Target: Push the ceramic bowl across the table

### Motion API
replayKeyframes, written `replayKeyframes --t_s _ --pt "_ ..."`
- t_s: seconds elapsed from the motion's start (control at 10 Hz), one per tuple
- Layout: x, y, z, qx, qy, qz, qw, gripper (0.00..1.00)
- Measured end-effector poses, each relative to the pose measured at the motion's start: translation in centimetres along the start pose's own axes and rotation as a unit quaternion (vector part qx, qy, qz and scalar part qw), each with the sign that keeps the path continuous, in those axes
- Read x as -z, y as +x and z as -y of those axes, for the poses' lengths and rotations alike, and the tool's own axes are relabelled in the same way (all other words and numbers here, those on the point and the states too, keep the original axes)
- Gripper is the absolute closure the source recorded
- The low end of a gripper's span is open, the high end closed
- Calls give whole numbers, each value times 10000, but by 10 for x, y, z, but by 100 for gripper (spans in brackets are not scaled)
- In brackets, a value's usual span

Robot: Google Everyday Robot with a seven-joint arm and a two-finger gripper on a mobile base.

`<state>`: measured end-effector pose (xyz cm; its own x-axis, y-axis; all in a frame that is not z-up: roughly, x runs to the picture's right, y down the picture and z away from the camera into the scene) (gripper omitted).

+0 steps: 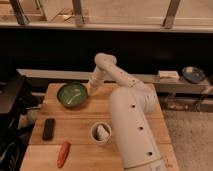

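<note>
The ceramic bowl (72, 94) sits on the table (120, 102) near the far edge, at roughly 10 o'clock from the tabletop's centre. The gripper (92, 89) is at the bowl's 3 o'clock side, at or just beside its rim; contact cannot be confirmed, but the jaws are shut. The white arm (131, 115) reaches from the near right across the table to that point. A white cup (101, 133) stands at 5 o'clock from the bowl, well apart. A black rectangular object (48, 128) lies at the bowl's 7 o'clock. An orange-red object (63, 153) lies near the front edge.
</note>
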<state>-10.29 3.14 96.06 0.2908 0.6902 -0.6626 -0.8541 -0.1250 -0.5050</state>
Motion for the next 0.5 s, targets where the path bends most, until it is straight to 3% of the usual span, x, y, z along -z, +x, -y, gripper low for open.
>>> replayKeyframes --t_s 0.3,0.5 --pt "-13 2 -33 433 -111 -204 9988 100" --pt "-8 -1 -35 525 -80 -172 9984 100"
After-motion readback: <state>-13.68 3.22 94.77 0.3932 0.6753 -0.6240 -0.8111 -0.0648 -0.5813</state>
